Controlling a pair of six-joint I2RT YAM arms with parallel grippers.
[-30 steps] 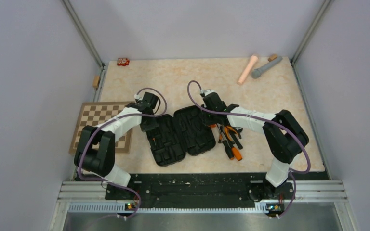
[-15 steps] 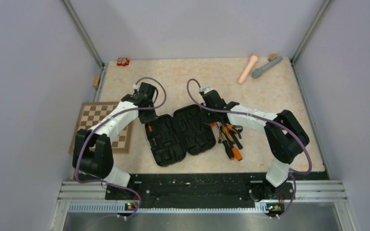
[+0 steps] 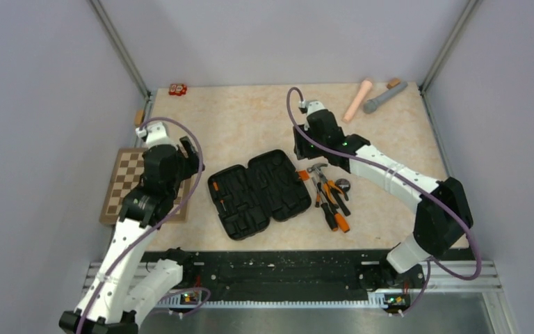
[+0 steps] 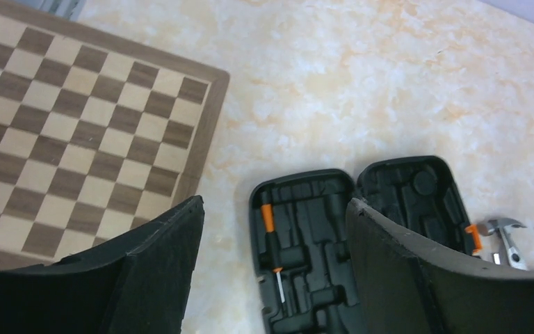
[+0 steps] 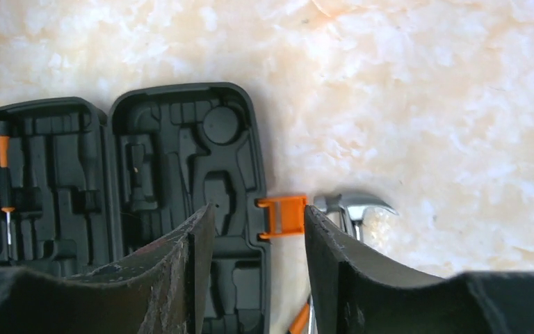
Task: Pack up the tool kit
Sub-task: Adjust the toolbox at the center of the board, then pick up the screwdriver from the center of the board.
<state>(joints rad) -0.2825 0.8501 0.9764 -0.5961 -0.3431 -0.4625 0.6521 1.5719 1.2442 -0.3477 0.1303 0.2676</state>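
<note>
Your left gripper (image 4: 272,216) and right gripper (image 5: 259,216) just lifted off the case (image 3: 259,193), both wide and empty. The pliers and screwdrivers (image 3: 330,202) await packing.

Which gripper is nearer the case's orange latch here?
Right. The right gripper hangs open close by the orange latch, at the right edge of the case; the left gripper is open beyond its opposite side, near the chessboard.

Bright, even diffuse light, faint soft shadows, sharp focus throughout
</note>
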